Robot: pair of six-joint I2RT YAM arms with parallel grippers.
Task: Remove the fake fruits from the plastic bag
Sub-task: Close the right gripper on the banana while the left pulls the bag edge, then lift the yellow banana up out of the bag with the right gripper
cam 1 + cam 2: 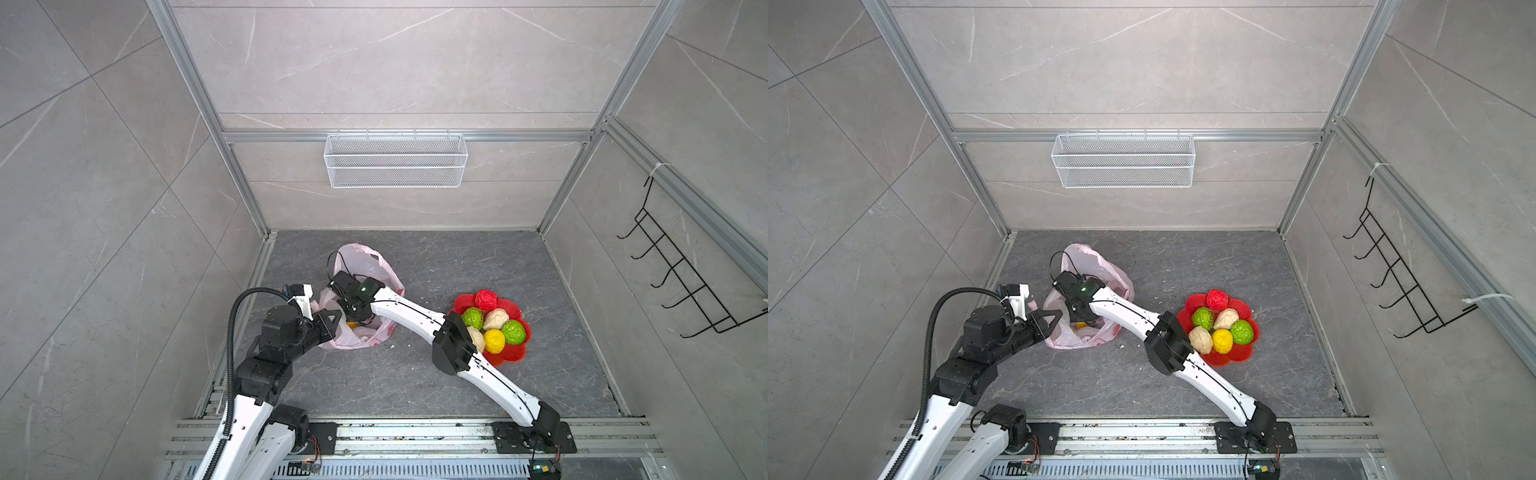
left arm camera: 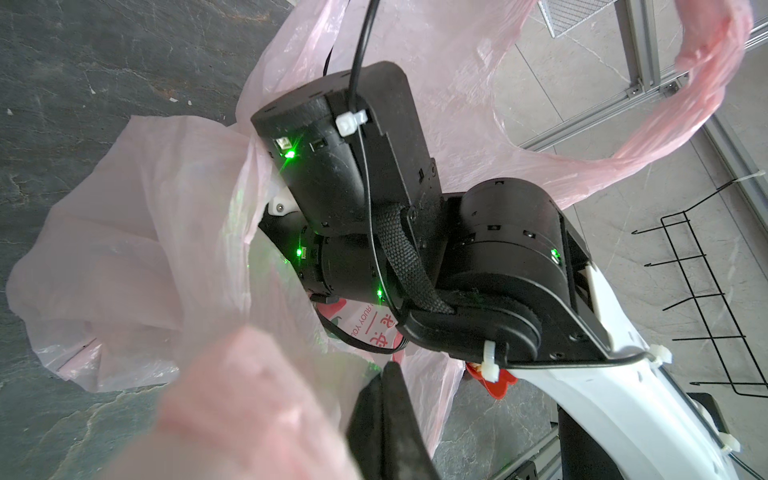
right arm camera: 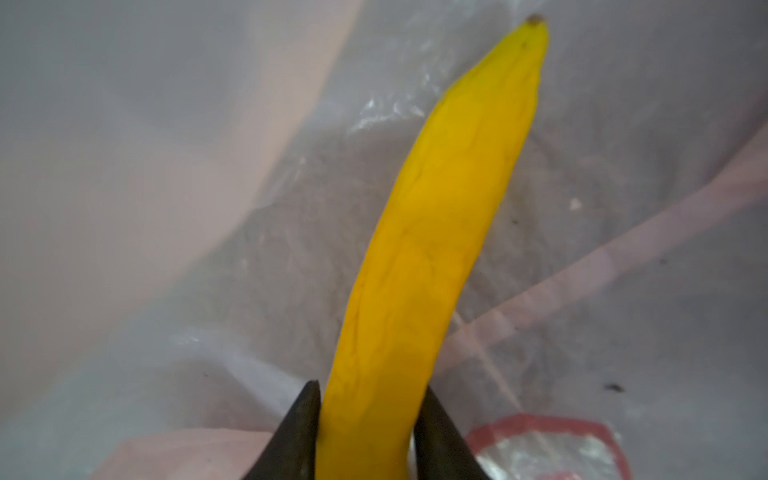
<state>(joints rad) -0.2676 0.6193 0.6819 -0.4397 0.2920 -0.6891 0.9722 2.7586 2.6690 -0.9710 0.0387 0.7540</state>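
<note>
The plastic bag [image 2: 137, 232] bears red print [image 2: 365, 322], seen reversed and half hidden: letters like "OY YO" beside unreadable characters

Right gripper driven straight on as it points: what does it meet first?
The long yellow plastic banana, already pinched between the right gripper's fingers and stretching ahead. Past it, likely the thin pale-pink plastic bag's bottom film; depth is unclear.

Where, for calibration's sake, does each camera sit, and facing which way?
Both top views: overhead in front, looking down on plastic bag and red dish; left arm, right arm show.
Left wrist: on left arm, facing the bag's mouth; left gripper shows, shut on bag plastic.
Right wrist: inside the bag, facing along the banana; right gripper shows, clamping it.
Shared: top and left wrist both show right arm in bag.
</note>
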